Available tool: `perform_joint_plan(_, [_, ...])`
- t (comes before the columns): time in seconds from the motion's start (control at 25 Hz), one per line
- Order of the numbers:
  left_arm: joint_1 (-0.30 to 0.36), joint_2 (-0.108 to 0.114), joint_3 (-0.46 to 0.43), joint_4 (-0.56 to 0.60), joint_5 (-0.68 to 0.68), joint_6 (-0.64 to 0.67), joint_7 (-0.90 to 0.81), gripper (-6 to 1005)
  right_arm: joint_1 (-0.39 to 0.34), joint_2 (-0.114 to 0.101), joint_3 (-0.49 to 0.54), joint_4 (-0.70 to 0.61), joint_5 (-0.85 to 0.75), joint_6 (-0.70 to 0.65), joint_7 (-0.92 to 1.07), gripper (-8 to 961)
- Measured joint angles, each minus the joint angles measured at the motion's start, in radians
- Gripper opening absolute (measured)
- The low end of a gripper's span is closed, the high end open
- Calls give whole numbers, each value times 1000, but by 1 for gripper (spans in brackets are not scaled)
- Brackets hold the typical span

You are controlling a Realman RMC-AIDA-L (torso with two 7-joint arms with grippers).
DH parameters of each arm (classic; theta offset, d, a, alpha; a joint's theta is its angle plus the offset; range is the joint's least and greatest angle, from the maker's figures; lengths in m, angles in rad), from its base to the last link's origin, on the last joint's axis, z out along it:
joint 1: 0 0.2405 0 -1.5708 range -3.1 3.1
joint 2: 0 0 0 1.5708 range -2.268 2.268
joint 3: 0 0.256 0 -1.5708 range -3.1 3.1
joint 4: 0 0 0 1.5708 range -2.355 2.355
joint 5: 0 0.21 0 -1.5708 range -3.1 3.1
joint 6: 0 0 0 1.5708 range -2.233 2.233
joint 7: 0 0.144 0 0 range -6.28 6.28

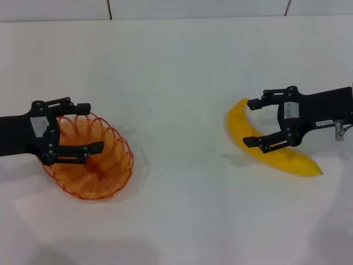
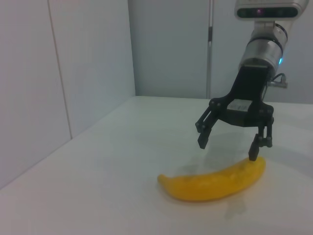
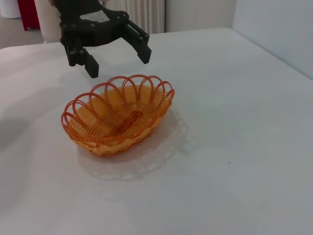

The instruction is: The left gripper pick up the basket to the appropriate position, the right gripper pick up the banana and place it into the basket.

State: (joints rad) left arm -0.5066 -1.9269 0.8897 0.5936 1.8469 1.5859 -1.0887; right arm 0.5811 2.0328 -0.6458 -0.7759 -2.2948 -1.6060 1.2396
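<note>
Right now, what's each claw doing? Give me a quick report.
Left gripper open, above the basket, not gripping. Right gripper open over the banana, not gripping. Banana on the table, outside basket. Nothing between them.

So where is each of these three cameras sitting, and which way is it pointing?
Head view: from the robot's head, looking forward and down at the white table; shows both arms, the left pincer open over the basket, the right pincer open over the banana.
Left wrist view: on the left arm, facing across the table at the banana and the right pincer above it; none of the left arm shows.
Right wrist view: on the right arm, facing the basket and the left pincer.
Shared: each wrist view repeats one half of the head view.
</note>
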Motion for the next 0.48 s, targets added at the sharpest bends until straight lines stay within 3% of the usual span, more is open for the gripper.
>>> perform_joint_plan(0.48, [-1,-3,-6,10,9,0,-11,887,2,2,-5,5,6,22,17,905])
